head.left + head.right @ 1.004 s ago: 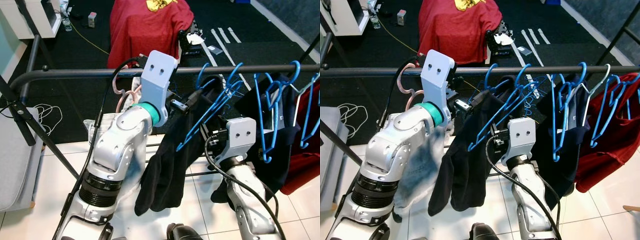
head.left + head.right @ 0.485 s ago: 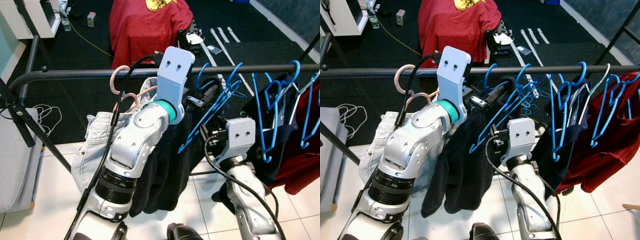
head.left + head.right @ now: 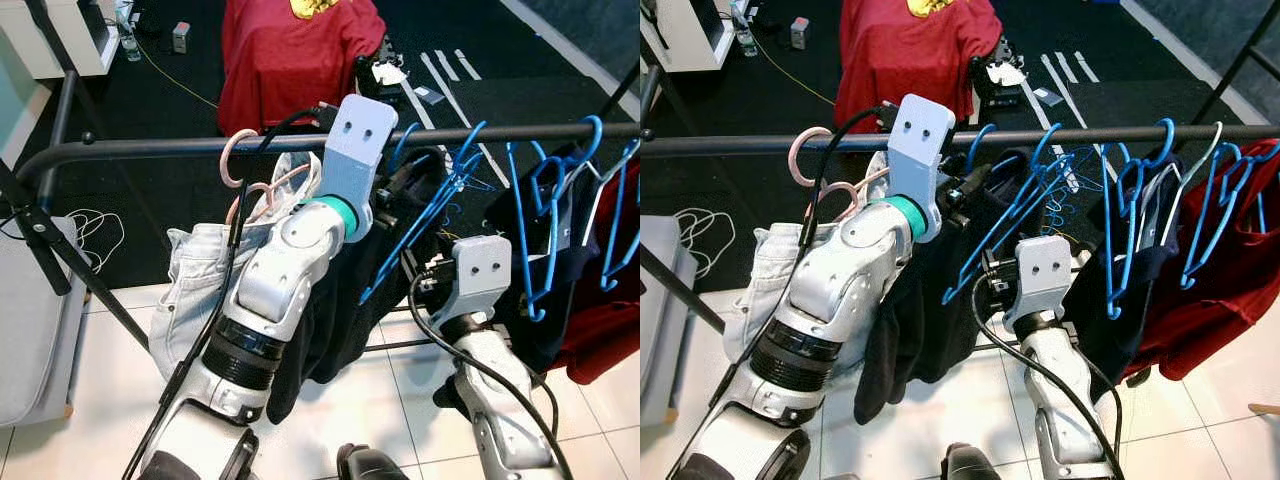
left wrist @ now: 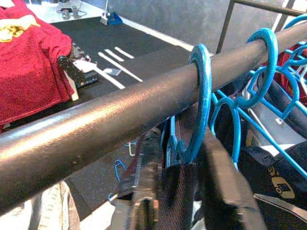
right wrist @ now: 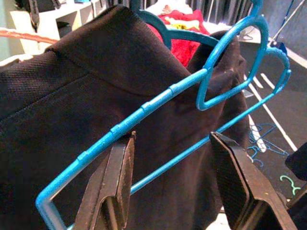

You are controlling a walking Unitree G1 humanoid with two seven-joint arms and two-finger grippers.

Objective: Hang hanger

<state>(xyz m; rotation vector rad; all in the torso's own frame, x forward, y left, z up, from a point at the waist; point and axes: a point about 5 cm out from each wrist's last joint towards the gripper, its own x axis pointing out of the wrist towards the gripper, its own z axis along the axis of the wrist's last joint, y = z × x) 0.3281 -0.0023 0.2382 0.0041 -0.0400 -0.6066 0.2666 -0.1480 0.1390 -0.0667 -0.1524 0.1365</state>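
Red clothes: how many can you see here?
2. One red garment is draped over something beyond the rail; the other hangs from the rail at the robot's far right. More may be hidden behind the dark clothes.

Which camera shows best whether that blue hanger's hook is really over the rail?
The left wrist view: the blue hook wraps over the dark rail in close-up, the left gripper right beneath it. The eye views show it small beside the left arm. The right wrist view shows hanger bars against a black garment.
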